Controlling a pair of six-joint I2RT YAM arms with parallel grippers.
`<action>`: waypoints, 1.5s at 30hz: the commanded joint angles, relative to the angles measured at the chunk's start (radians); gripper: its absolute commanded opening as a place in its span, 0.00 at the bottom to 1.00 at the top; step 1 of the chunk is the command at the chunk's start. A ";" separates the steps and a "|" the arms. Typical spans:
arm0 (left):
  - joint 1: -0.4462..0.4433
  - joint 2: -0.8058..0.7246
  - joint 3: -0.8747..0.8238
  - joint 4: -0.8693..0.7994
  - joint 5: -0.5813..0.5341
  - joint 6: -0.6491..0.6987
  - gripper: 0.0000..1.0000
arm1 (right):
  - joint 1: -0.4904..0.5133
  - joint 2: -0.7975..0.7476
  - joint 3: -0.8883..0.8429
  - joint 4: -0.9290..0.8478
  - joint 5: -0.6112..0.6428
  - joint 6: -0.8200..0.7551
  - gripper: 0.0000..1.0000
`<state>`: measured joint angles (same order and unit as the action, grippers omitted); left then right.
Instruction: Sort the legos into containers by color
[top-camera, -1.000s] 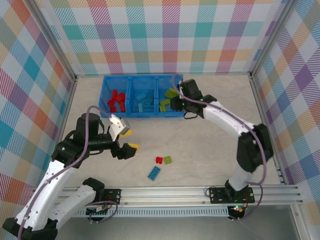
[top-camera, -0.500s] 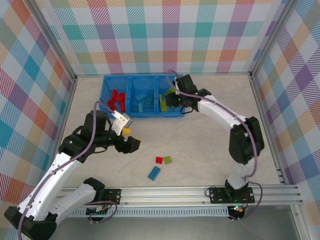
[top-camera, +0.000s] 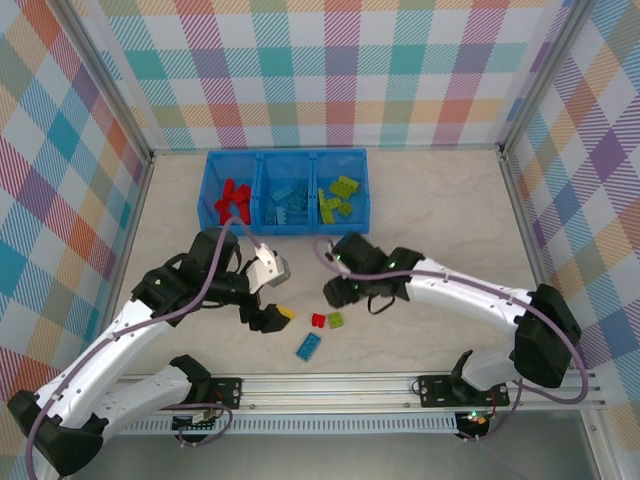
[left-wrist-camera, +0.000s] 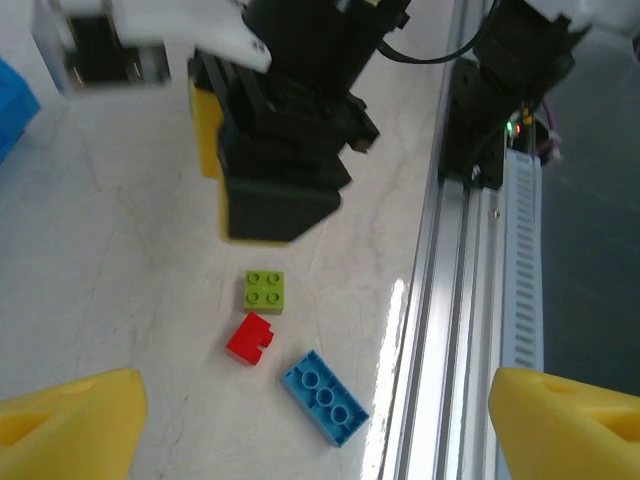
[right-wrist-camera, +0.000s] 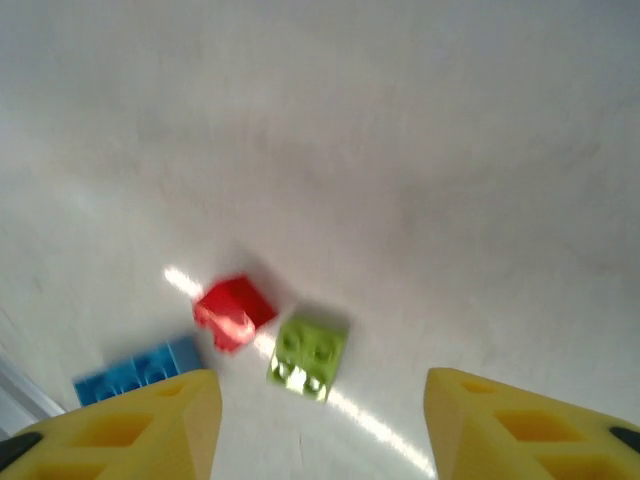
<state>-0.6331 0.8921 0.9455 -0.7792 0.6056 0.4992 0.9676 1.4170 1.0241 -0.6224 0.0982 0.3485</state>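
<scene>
Three loose legos lie near the table's front: a red one (top-camera: 318, 320), a lime green one (top-camera: 336, 320) and a light blue one (top-camera: 308, 346). The blue tray (top-camera: 290, 232) at the back holds red legos (top-camera: 232, 200) in its left container, blue legos (top-camera: 285, 203) in the middle and green legos (top-camera: 340, 195) on the right. My left gripper (top-camera: 274, 304) hangs open just left of the loose three, nothing in it. Over the green brick (right-wrist-camera: 308, 355) and red brick (right-wrist-camera: 233, 311), my right gripper (top-camera: 335, 292) is open and empty. The left wrist view shows the green brick (left-wrist-camera: 264, 291), red brick (left-wrist-camera: 250, 338) and blue brick (left-wrist-camera: 323, 397).
An aluminium rail (top-camera: 400, 385) runs along the table's near edge, close to the blue brick. Checkered walls and metal posts (top-camera: 520, 200) enclose the table on three sides. The right gripper's black body (left-wrist-camera: 285, 170) hangs just beyond the loose bricks in the left wrist view.
The right arm swung from the tray's green compartment down to the loose bricks, and its jaws opened. The left gripper moved right and down toward the same bricks.
</scene>
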 joint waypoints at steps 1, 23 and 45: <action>-0.026 -0.023 -0.027 -0.046 0.005 0.137 0.90 | 0.058 0.031 -0.038 -0.056 0.060 0.077 0.59; -0.027 -0.057 -0.044 -0.063 -0.032 0.147 0.92 | 0.125 0.264 -0.102 0.206 0.117 0.160 0.35; -0.087 -0.024 -0.082 0.203 -0.196 -0.282 1.00 | -0.373 0.319 0.387 0.189 0.057 -0.066 0.33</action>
<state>-0.6872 0.8539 0.8513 -0.6086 0.5098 0.3588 0.6060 1.6264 1.3209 -0.3885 0.1787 0.3408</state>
